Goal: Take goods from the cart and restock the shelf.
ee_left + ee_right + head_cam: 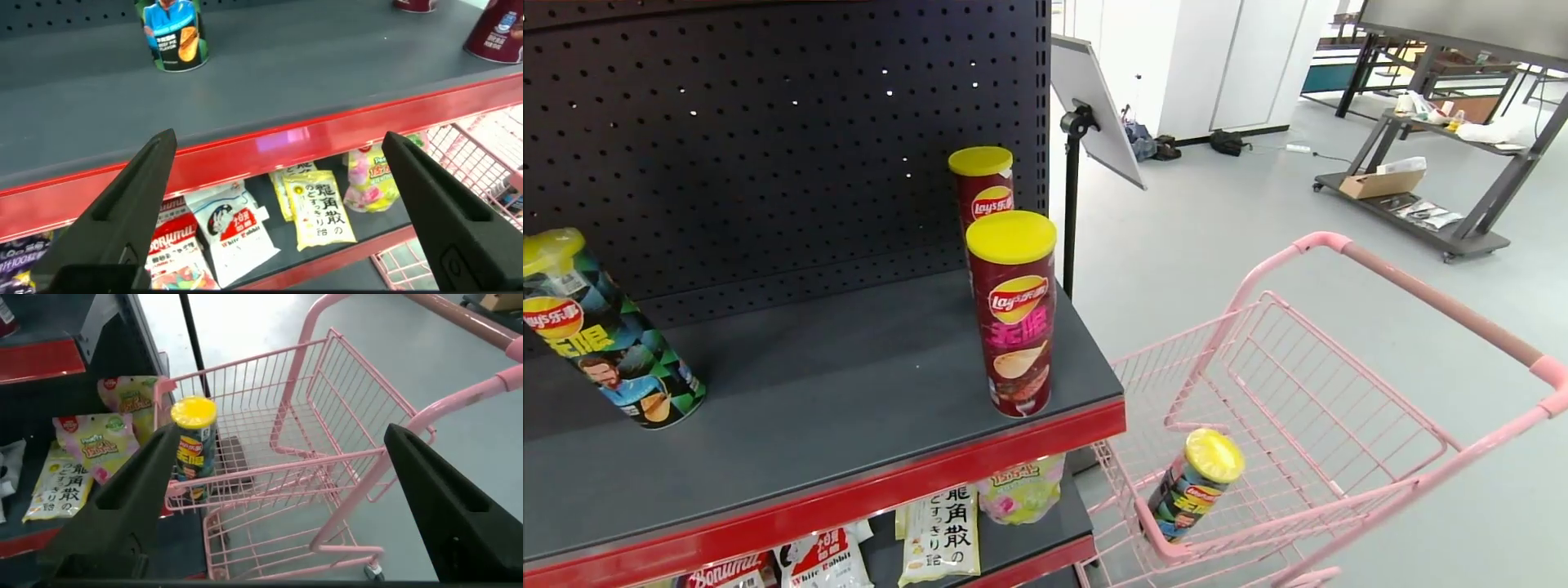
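At the cart's (1429, 297) corner nearest the shelf (849, 367) stands a yellow-lidded chip can (1196, 482) — left gripper (278, 139) and right gripper (282, 433) both hang empty, fingers spread wide apart.

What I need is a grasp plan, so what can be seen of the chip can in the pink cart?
The chip can is a slim cylinder, seemingly a cardboard tube, with a yellow lid and a dark wrap printed in teal with a red-and-yellow logo. Closed, it stands about upright on the wire floor of the pink cart, in the basket corner nearest the shelf, close to the wire walls; whether it touches them cannot be told.
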`<state>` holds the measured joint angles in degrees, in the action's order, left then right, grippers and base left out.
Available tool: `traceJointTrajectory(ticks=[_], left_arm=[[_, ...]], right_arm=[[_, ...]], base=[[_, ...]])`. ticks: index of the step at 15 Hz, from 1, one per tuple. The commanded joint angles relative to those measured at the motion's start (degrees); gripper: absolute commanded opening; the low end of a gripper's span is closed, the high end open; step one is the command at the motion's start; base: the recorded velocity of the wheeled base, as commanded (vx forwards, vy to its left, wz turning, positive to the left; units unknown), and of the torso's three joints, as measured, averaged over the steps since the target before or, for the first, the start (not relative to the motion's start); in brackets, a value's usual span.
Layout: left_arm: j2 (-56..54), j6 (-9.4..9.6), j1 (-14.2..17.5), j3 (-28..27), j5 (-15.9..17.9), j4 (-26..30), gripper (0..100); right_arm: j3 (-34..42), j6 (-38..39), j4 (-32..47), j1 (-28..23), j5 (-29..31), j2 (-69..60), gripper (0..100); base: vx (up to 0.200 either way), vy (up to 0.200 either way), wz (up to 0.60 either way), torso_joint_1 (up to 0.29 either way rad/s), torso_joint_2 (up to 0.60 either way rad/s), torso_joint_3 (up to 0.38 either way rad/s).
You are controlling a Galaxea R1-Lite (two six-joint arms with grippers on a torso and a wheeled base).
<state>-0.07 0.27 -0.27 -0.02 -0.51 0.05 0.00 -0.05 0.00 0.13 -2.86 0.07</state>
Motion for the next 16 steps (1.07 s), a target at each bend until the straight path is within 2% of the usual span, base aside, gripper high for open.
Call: traceJointTrajectory(ticks=[1,11,16], left_arm=[[0.1,0.00,0.0,0.0,0.0,0.0,100],[0.1,0.00,0.0,0.0,0.0,0.0,100],[0.1,0.00,0.0,0.0,0.0,0.0,100]], right_arm=[[0.0,0.0,0.0,0.0,0.0,0.0,100],[0.0,0.0,0.0,0.0,0.0,0.0,100],[0.0,0.0,0.0,0.0,0.0,0.0,100]], base=[[0.000,0.000,0.00,-0.115,0.28,0.163],[0.000,0.000,0.00,-0.137,0.37,0.225],[0.000,0.000,0.00,-0.177,0.51,0.328]])
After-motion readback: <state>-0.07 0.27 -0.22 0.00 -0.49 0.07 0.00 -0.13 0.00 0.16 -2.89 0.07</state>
